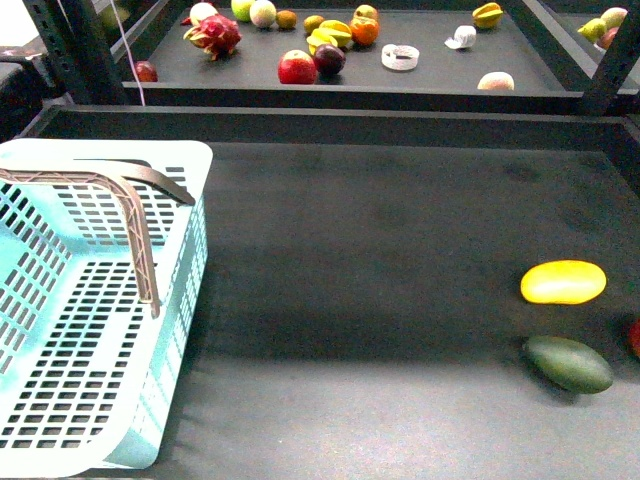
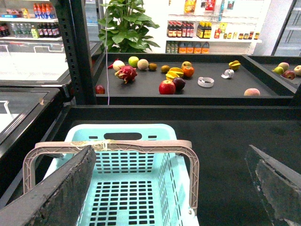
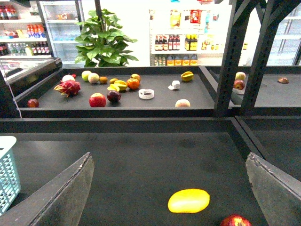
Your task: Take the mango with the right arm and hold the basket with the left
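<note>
1. Target location: bright yellow, smooth oval mango (image 1: 563, 282), lying on its side on the dark surface (image 1: 380, 230) at the far right, well apart from the large aqua-blue slotted plastic basket (image 1: 120, 152) at the far left.
2. Right jaws: spread wide, empty, hanging short of the mango in the right wrist view. Left jaws: spread wide, empty, above the basket's near end, gripping nothing.
3. Hazard, wrong pick: dark green oval fruit (image 1: 569, 363) of like size just beside the mango on the robot's side, and a red round fruit (image 1: 635, 338) near both at the edge of view. Confirm colour before closing.
4. Hazard, roll-away: likely on so smooth and rounded a skin if closed off-centre. Centre over the middle and close across the short width.
5. Hazard, knocked neighbours: probable with a low approach over the green fruit.
6. Hazard, unstable hold: grey-brown swing handle (image 2: 141, 146) standing raised across the basket under the left jaws. Expect pivoting if gripped there.
7. Hazard, sliding: likely with an empty, light basket pushed sideways.
</note>
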### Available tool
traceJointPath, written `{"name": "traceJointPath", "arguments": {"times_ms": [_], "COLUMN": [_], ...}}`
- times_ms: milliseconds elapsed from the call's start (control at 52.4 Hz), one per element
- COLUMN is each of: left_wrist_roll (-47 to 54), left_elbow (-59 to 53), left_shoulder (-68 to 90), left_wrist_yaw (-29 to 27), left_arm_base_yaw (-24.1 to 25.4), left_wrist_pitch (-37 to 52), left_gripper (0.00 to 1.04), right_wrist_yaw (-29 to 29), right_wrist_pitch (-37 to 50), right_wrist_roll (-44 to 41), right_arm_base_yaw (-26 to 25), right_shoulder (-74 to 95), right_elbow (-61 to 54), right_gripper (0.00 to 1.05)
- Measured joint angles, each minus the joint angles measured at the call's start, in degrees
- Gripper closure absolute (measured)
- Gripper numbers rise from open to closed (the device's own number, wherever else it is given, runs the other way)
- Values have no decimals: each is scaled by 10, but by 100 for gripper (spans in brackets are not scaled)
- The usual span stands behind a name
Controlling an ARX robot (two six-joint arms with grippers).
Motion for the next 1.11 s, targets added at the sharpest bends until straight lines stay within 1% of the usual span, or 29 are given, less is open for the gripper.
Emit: {"name": "traceJointPath", "arguments": {"times_ms": [287, 306, 363, 420, 458, 478, 535, 707, 802, 879, 917, 1108], "left_wrist_roll": [0, 0, -12, -32, -49, -57, -116, -271, -334, -392, -417, -471], "left_elbow": [0, 0, 0, 1, 3, 7, 31, 83, 99, 112, 116, 138], "left_shoulder": [0, 1, 23, 62, 101, 122, 218, 445, 546, 646, 688, 809], "left_wrist_yaw": [0, -14, -131, -221, -259, -262, -258, -217, -197, -165, -138, -69], "left_arm_base_yaw": [0, -4, -41, -70, -82, -84, -82, -71, -62, -42, -28, 39], "left_wrist_pitch": [0, 3, 46, 79, 96, 100, 117, 200, 244, 303, 330, 409], "left_gripper": [8, 8, 8, 8, 8, 8, 8, 8, 8, 8, 8, 8], "right_wrist_yaw": [0, 0, 0, 0, 0, 0, -1, 0, 0, 0, 0, 0], "right_wrist_pitch": [0, 0, 0, 0, 0, 0, 0, 0, 0, 0, 0, 0], "right_wrist_roll": [0, 0, 0, 0, 0, 0, 0, 0, 0, 0, 0, 0], "right_arm_base_yaw": [0, 0, 0, 0, 0, 0, 0, 0, 0, 0, 0, 0], "right_shoulder": [0, 0, 0, 0, 0, 0, 0, 0, 0, 0, 0, 0], "right_elbow": [0, 0, 0, 0, 0, 0, 0, 0, 0, 0, 0, 0], "right_gripper": [8, 8, 8, 8, 8, 8, 8, 8, 8, 8, 8, 8]}}
